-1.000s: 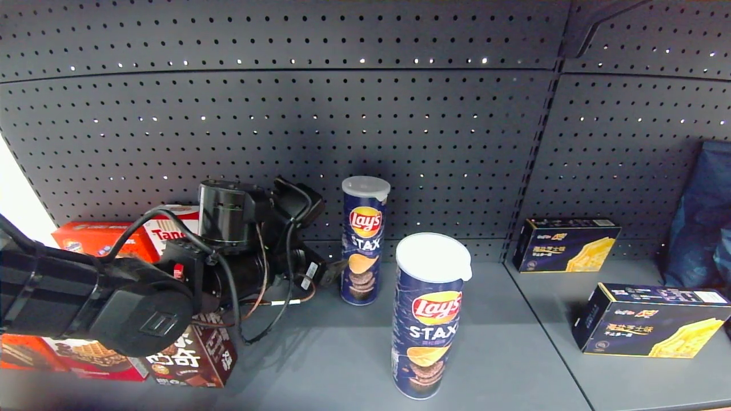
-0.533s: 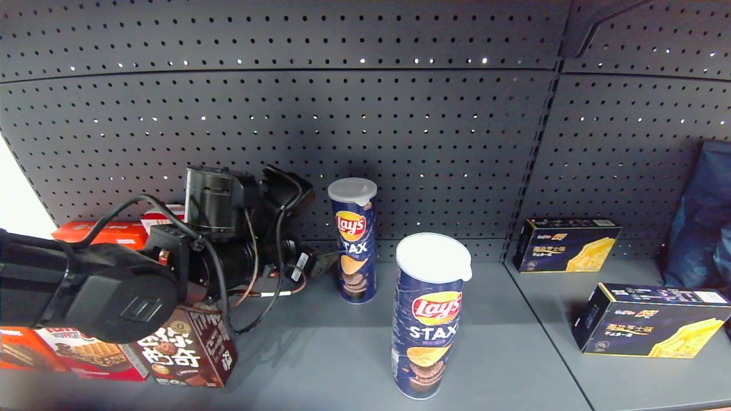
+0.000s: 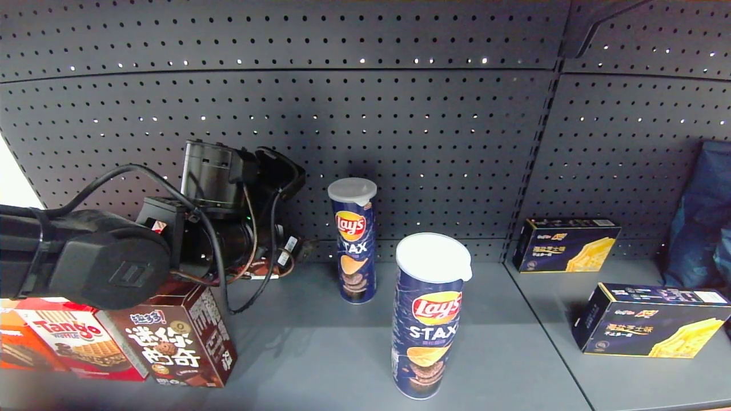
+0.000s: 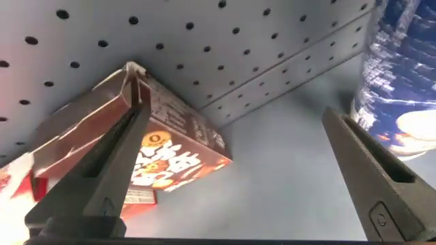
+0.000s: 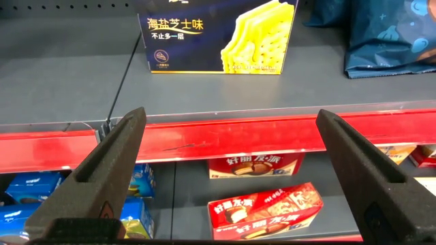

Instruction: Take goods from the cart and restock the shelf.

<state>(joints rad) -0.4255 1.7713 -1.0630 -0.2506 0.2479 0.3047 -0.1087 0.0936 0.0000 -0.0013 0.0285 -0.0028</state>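
Observation:
Two dark blue chip cans with white lids stand upright on the grey shelf [image 3: 320, 354]: the back can [image 3: 352, 245] near the pegboard and the front can [image 3: 431, 319] closer to me. My left gripper [image 4: 231, 116] is open and holds nothing. It hangs over the shelf, a short gap left of the back can [image 4: 402, 82], with a brown cookie box [image 4: 170, 150] on its other side. My right gripper [image 5: 230, 116] is open and holds nothing, out in front of the shelf's red edge rail [image 5: 225, 136].
A brown cookie box [image 3: 174, 342] and a red wafer box [image 3: 74, 342] stand at the shelf's front left under my left arm. Two dark cracker boxes [image 3: 565, 244] [image 3: 651, 319] and a blue bag [image 3: 705, 217] fill the right bay. Red boxes [image 5: 266, 204] lie on a lower shelf.
The back can shifted left and went from tilted to upright, then stayed put. My left arm drew back to the left and upward, away from it, uncovering the boxes below.

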